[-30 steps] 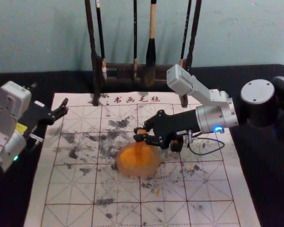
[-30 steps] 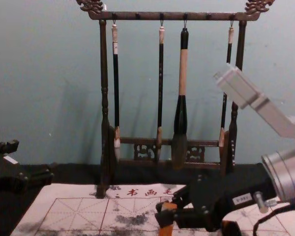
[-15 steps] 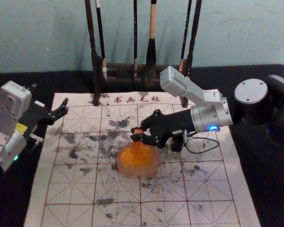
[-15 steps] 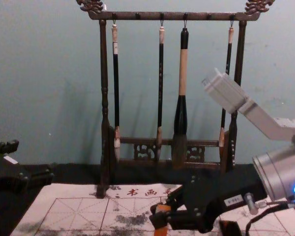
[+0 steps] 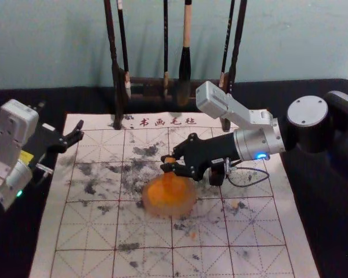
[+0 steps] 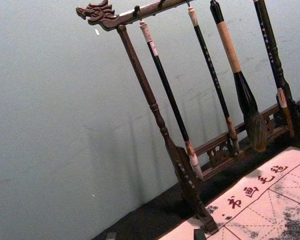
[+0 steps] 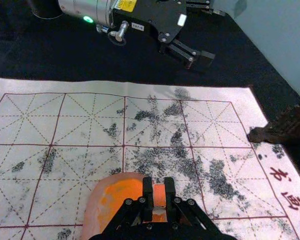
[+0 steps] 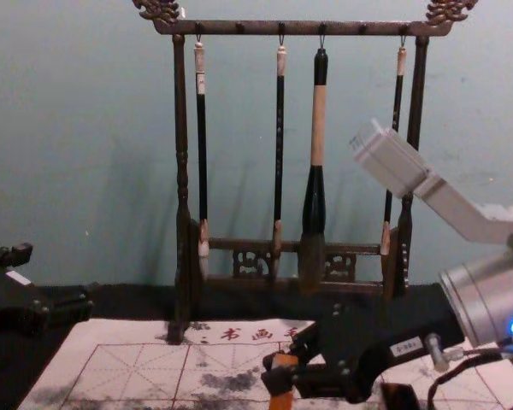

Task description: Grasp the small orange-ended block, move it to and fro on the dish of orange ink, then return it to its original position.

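Observation:
In the head view my right gripper (image 5: 166, 164) is shut on the orange block (image 5: 170, 174), held upright at the back part of the dish of orange ink (image 5: 165, 200). The right wrist view shows the block (image 7: 159, 195) between the fingertips of my right gripper (image 7: 159, 192), with the ink dish (image 7: 106, 200) beside and below it. In the chest view the block (image 8: 281, 389) reaches down from the right gripper (image 8: 282, 369). Whether its lower end touches the ink I cannot tell. My left gripper (image 5: 78, 136) is parked open at the mat's left edge.
Behind the mat (image 5: 87, 231) stands a dark wooden rack (image 5: 117, 81) with several brushes hanging, among them a thick one (image 5: 184, 72). A small dark block (image 5: 217, 176) stands under the right gripper's body, right of the dish. Dark ink smudges mark the mat.
My right gripper has shifted slightly to the left with the block over the dish, then stayed almost still. The left arm has not moved.

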Available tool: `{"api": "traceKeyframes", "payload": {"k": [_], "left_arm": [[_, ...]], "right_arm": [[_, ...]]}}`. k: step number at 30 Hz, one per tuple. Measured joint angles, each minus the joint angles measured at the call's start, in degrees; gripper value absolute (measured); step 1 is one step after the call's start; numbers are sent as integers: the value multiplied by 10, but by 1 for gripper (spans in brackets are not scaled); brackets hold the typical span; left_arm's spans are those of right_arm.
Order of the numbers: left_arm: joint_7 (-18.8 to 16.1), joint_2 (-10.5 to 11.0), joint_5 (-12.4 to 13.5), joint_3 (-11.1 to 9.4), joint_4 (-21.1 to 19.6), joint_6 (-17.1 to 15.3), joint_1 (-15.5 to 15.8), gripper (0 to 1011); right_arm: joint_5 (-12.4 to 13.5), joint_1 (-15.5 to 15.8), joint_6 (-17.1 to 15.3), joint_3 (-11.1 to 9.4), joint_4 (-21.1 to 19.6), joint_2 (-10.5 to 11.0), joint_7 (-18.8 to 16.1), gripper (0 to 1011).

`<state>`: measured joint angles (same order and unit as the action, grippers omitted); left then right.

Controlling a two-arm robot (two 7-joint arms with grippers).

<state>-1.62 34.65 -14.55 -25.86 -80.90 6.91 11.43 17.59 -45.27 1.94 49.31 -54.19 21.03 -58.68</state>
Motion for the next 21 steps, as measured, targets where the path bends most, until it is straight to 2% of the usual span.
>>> {"api": "traceKeyframes", "payload": {"k": [21], "left_arm": [[0, 0, 0, 0, 0, 0, 0, 1001]], "right_arm": [[-1, 15, 1, -6, -32, 28, 0, 136]]}}
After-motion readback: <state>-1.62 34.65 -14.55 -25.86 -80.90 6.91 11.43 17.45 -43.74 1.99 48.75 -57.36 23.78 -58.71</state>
